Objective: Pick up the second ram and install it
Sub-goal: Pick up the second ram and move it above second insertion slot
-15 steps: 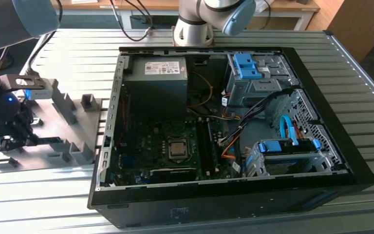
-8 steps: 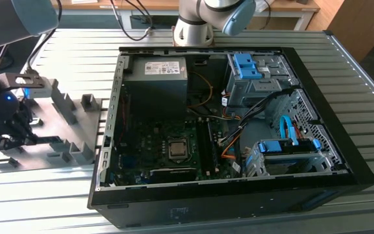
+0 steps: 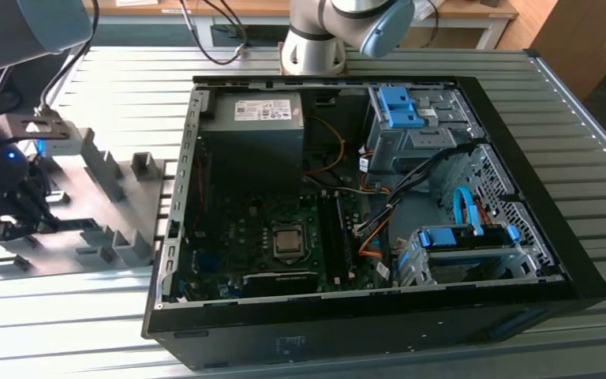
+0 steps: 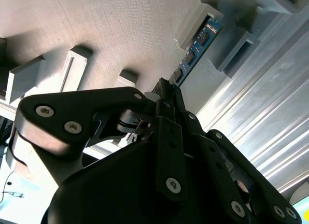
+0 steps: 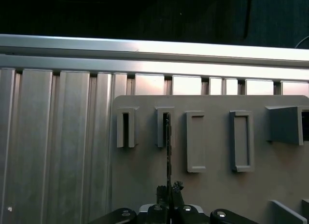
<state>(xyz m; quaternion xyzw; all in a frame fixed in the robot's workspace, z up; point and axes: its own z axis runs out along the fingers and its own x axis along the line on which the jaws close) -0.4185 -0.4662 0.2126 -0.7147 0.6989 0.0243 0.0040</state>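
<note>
My hand is closed on one end of the memory stick. Its far end sits in a gray holder along the edge of the plate, second from the corner.

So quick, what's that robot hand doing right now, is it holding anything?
The hand is closed on the ram, whose far end sits in a gray holder.

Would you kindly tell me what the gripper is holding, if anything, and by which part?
The gripper is shut on the second ram, pinching one end of the stick; its other end sits in a gray holder block's slot.
</note>
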